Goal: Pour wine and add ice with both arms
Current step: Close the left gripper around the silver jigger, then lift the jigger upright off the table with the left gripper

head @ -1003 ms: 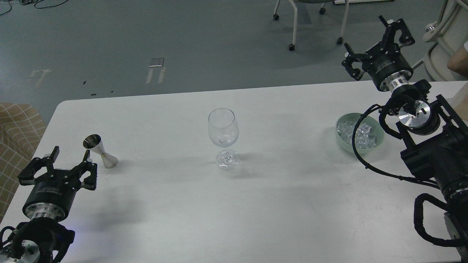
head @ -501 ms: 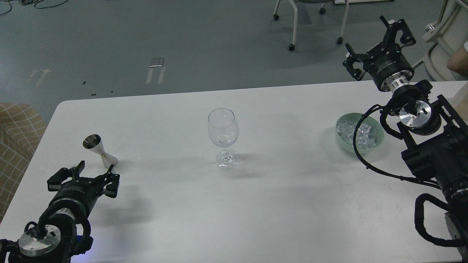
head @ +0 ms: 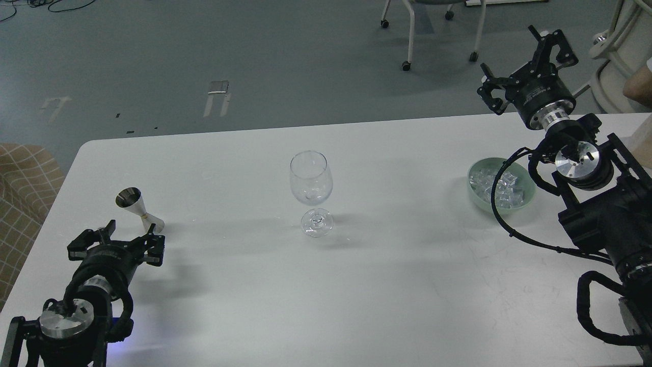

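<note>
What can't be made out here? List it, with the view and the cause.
- Head view: whether the jigger holds any liquid; its cup mouth is too small and reflective.
- Head view: how many cubes of ice there are; the right arm's black cable crosses the green bowl and hides part of it.
- Head view: the chair beyond the table; cut off by the top edge.
- Head view: the person's arm; cut off by the right edge.

Pale green bowl (head: 530,196), white table (head: 387,285)
</note>
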Robot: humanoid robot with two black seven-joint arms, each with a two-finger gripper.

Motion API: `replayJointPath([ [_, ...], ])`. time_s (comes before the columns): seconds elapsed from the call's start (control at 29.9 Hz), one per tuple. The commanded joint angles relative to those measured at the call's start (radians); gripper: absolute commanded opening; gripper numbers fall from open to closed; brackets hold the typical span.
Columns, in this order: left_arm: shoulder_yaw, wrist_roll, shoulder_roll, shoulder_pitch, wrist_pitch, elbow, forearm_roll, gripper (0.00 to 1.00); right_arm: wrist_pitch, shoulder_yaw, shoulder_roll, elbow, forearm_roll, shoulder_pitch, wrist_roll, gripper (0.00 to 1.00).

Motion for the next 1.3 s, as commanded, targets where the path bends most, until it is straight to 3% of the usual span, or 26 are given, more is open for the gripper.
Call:
replayJointPath([
  [0.0, 0.000, 0.000, 0.000, -0.031, -0.037, 0.042, -0.007, 0.68, -0.002, -0.001, 0.000, -0.002, -0.002, 0.000, -0.001, 1.00],
  [0.23, -0.024, 0.006, 0.000, -0.056, -0.138, 0.140, -0.020, 0.58, -0.023, -0.001, -0.002, 0.001, -0.002, 0.000, -0.002, 1.00],
  [0.67, -0.049, 0.003, 0.000, -0.088, -0.166, 0.243, -0.024, 0.59, -0.039, -0.002, 0.003, 0.001, -0.003, 0.000, -0.002, 1.00],
  [1.0, -0.038, 0.013, 0.009, -0.131, -0.166, 0.257, -0.020, 0.59, -0.039, -0.014, 0.003, 0.001, -0.006, 0.000, -0.002, 1.00],
  [1.27, -0.035, 0.025, 0.057, -0.155, -0.177, 0.359, -0.021, 0.59, -0.040, -0.014, 0.003, -0.003, -0.006, 0.013, -0.002, 1.00],
])
